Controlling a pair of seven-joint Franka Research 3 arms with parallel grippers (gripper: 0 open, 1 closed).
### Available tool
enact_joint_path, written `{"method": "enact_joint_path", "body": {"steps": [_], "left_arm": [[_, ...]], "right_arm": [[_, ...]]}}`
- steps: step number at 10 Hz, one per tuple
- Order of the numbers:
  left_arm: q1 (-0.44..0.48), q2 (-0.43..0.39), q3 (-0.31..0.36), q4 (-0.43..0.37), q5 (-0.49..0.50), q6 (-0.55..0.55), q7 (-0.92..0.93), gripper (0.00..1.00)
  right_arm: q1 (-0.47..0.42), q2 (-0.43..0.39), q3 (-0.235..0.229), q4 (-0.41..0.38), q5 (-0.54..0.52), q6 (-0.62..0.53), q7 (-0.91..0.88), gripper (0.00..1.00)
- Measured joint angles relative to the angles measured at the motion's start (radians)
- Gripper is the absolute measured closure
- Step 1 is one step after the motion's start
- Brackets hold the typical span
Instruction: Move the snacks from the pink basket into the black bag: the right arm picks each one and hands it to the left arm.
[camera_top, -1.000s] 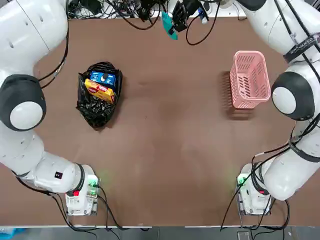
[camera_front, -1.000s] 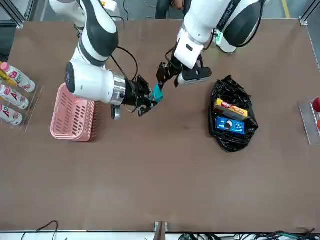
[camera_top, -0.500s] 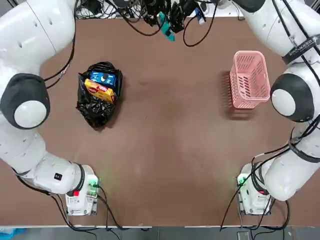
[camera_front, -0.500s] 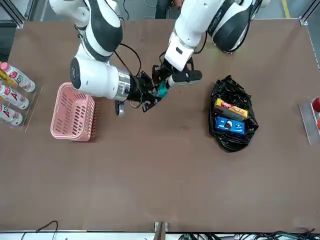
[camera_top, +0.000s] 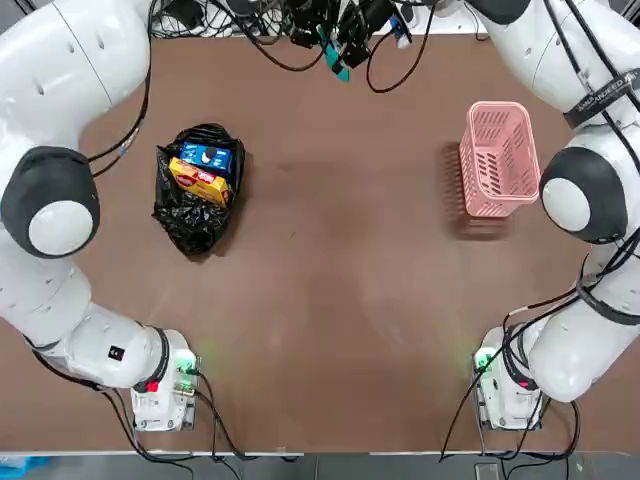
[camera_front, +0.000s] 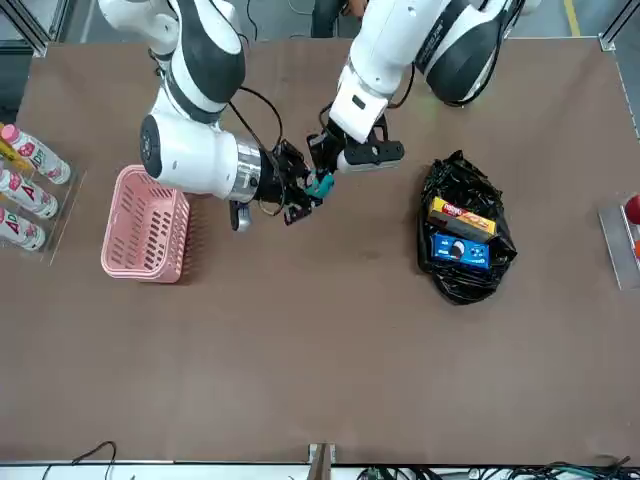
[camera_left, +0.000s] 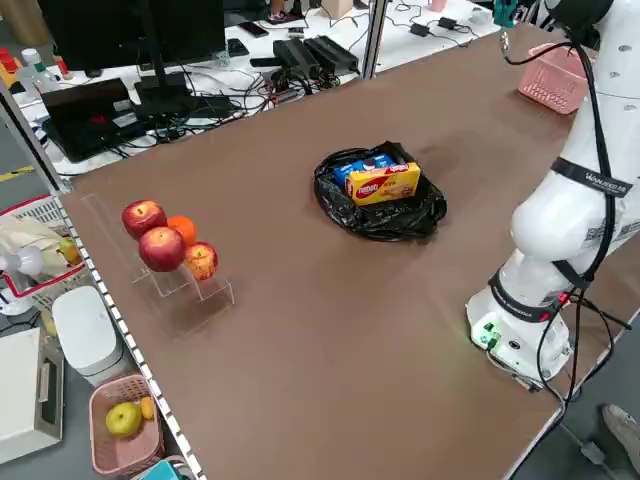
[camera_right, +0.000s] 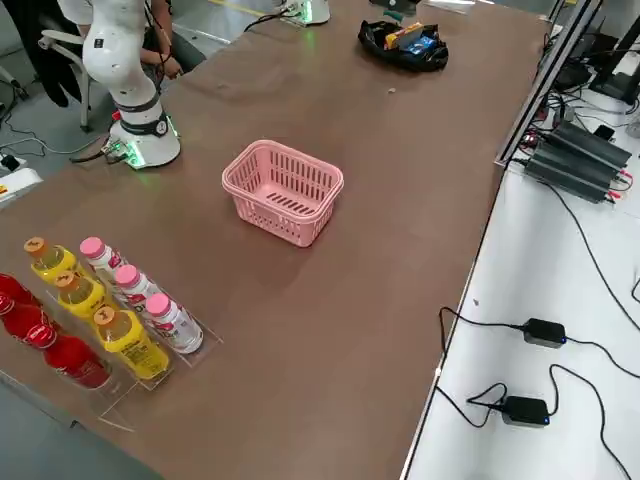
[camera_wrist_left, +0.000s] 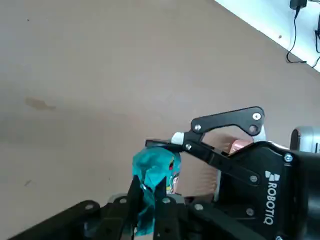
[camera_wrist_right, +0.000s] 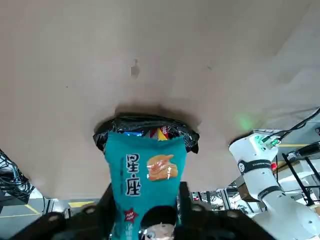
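The bench has a matt, smooth brown top. The black bag near its left edge is thin glossy plastic, heavily wrinkled (highlights catch on the folds), and the pink basket near the right edge is moulded plastic with lattice walls. The teal packet is shiny printed film, and both arms wear smooth glossy white shells.

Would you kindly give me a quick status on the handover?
Left gripper shut on teal packet, mid-air. Right gripper alongside, grip unclear. Blue and yellow packets in black bag; pink basket empty. Nothing in the way.

Teal packet with white characters and orange print. Glossy black bag holding blue packet and yellow packet. Pink lattice basket. Brown bench.
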Motion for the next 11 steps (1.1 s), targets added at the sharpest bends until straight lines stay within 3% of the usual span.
{"method": "enact_joint_path", "body": {"steps": [2, 3, 5, 8, 11], "left_arm": [[0.012, 0.0, 0.002, 0.003, 0.0, 0.0, 0.0, 0.87], [0.024, -0.002, 0.002, 0.005, 0.0, -0.007, 0.0, 0.87], [0.065, -0.013, 0.004, 0.009, 0.001, -0.116, 0.037, 0.87], [0.218, -0.044, 0.004, 0.011, -0.011, -0.309, 0.23, 0.87], [0.418, -0.053, 0.005, -0.011, -0.069, -0.466, 0.496, 0.87]], "right_arm": [[0.0, 0.0, 0.0, 0.0, 0.0, -0.005, 0.0, 0.08], [0.0, 0.0, -0.001, 0.0, 0.0, -0.009, 0.0, 0.0], [-0.003, 0.001, -0.006, 0.002, 0.0, -0.023, -0.014, 0.0], [-0.036, 0.001, -0.018, 0.004, -0.035, -0.124, -0.161, 0.0], [-0.038, 0.0, -0.015, 0.018, -0.288, -0.237, -0.357, 0.0]]}}
